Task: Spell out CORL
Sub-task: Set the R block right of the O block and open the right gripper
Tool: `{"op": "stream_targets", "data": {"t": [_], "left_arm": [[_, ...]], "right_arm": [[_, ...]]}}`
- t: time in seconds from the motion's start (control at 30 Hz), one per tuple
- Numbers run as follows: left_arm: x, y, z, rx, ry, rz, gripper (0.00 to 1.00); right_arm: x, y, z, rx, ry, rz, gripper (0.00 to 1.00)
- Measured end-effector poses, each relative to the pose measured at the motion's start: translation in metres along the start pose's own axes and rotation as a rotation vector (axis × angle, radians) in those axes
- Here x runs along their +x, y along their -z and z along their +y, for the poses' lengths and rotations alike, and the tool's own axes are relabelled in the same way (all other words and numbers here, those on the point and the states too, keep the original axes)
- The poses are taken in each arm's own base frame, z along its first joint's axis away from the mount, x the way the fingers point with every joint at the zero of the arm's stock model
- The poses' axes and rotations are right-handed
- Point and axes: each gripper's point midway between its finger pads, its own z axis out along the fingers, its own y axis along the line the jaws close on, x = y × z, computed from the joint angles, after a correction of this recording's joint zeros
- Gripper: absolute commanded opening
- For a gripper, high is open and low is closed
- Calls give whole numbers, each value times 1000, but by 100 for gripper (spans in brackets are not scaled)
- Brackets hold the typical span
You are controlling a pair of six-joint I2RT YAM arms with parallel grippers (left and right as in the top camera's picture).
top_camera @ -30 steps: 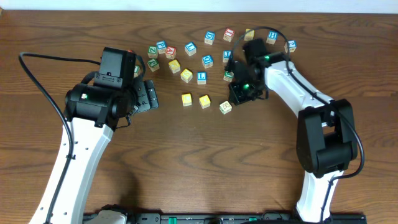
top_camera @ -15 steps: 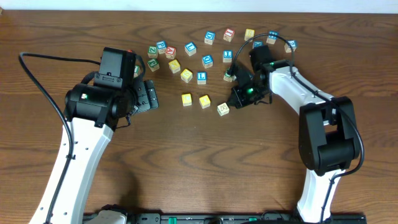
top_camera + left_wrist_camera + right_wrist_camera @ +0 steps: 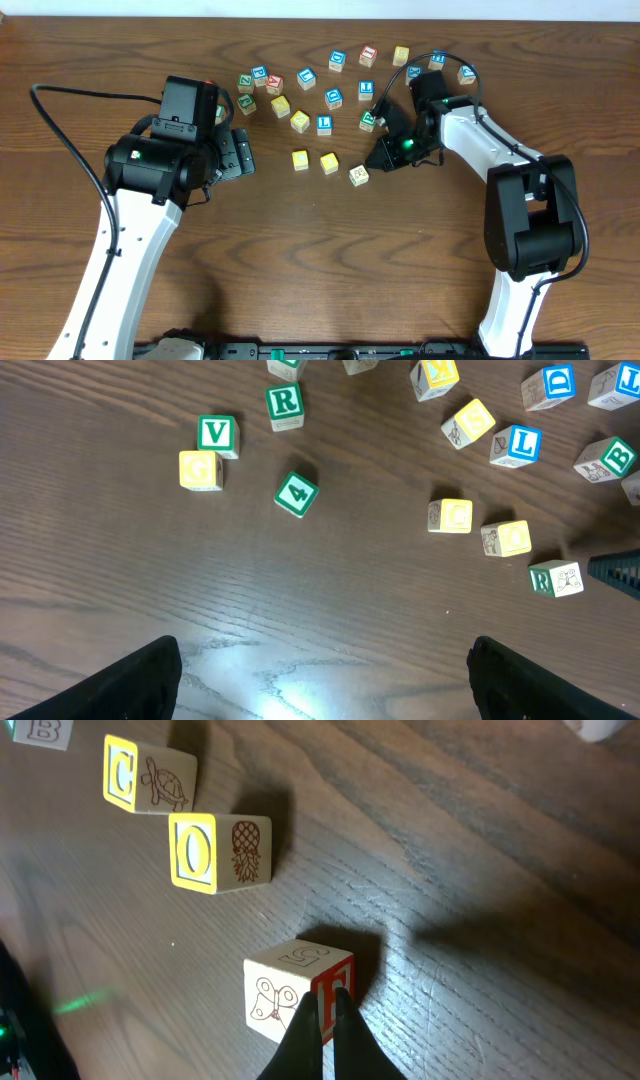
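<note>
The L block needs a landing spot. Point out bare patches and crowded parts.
Widest: the table in front of the C, O, R row, between left arm and right arm. Smaller: between the left pincer and the C. Crowded: the loose blocks behind the row, and beside the R, where the shut right pincer sits.

The table point(image 3: 500, 870) is dark wood, grain showing, with a soft sheen. The cube point(image 3: 285, 990) at the tips of the right gripper point(image 3: 332, 1012) is pale, smooth matt wood, faces painted.

Yellow-topped wooden C cube point(image 3: 300, 160) and yellow-topped O cube point(image 3: 329, 163) are set abreast. White-faced green-R cube point(image 3: 359, 175) is seen at their four o'clock, blue-L cube point(image 3: 324, 124) at twelve.
</note>
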Motion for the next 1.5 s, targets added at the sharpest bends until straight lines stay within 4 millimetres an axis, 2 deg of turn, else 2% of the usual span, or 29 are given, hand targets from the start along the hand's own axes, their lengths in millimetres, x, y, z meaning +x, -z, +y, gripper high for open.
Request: {"op": "stream_targets", "data": {"t": [0.77,1.0,1.5], "left_arm": [[0,0,0,0,0,0,90],[0,0,0,0,0,0,90],[0,0,0,0,0,0,90]], "right_arm": [[2,-5,5,10,40,16,1],[4,-12,12,17,65,31,1],[4,-9,5,76,35,39,1]]}}
